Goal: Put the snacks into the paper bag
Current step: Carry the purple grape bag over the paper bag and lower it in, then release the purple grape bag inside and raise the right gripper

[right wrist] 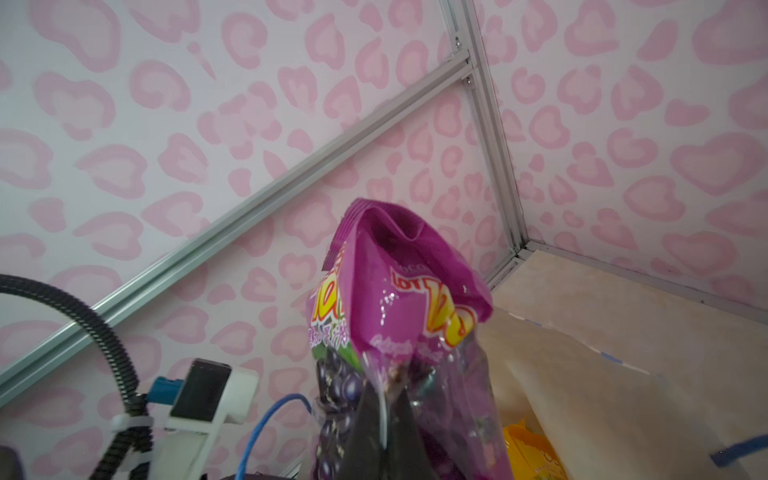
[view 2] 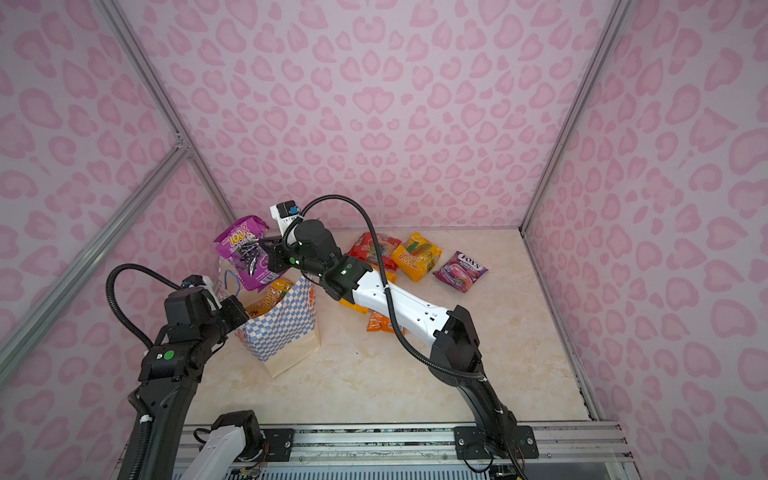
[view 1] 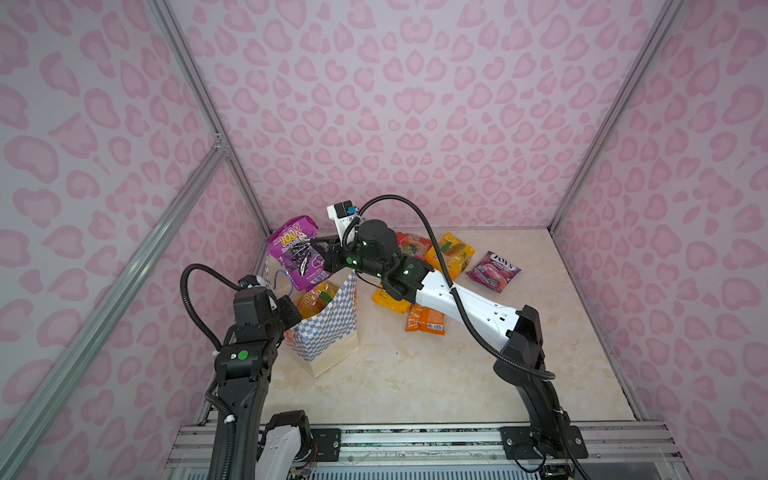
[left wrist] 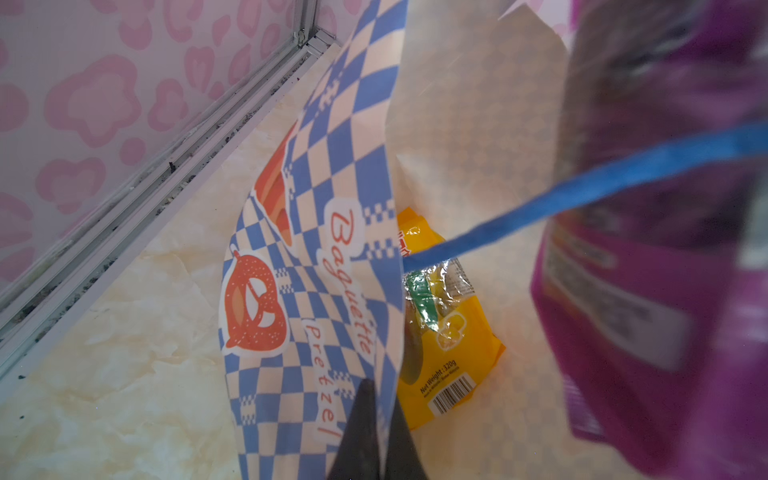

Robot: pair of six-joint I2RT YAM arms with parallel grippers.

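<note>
The purple packet [view 1: 297, 253] hangs just above the open paper bag [view 1: 332, 328], pinched tight in the right gripper [view 1: 313, 246]. A yellow packet [left wrist: 449, 353] lies inside the bag. The left gripper [left wrist: 380, 399] is clamped on the bag's wall. Other snacks [view 1: 451, 254] lie beside the bag.

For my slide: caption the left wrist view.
Left jaws grip the bag's wall; yellow packet inside, purple packet at its mouth.
</note>
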